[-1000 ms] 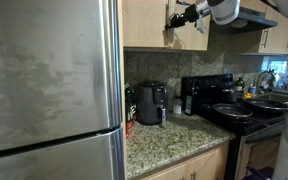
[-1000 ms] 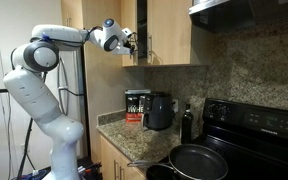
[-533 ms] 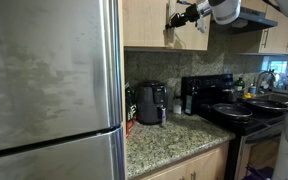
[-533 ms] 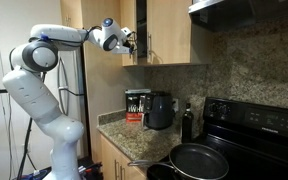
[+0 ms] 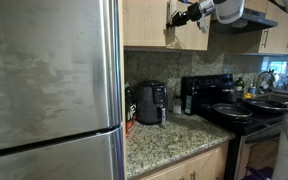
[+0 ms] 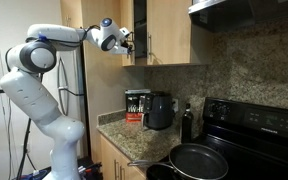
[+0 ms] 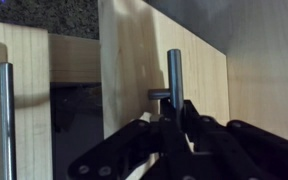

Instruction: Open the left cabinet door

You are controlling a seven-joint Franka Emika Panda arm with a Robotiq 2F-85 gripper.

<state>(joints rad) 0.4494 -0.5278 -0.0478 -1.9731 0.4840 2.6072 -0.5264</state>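
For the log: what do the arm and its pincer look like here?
The arm is glossy white, built of rounded segments with dark seams at the joints. The pincer is matte black, with linked, riveted fingers. No markings are legible.

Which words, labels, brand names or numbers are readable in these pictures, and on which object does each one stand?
Almost no text is readable in any view.
Red and white package beside the black air fryer: it carries the letters 'WHE'; other print is too small and blurred to read.
Stove back panel: any markings are too small to read.
Left cabinet door and gripper in the wrist view: no lettering visible.
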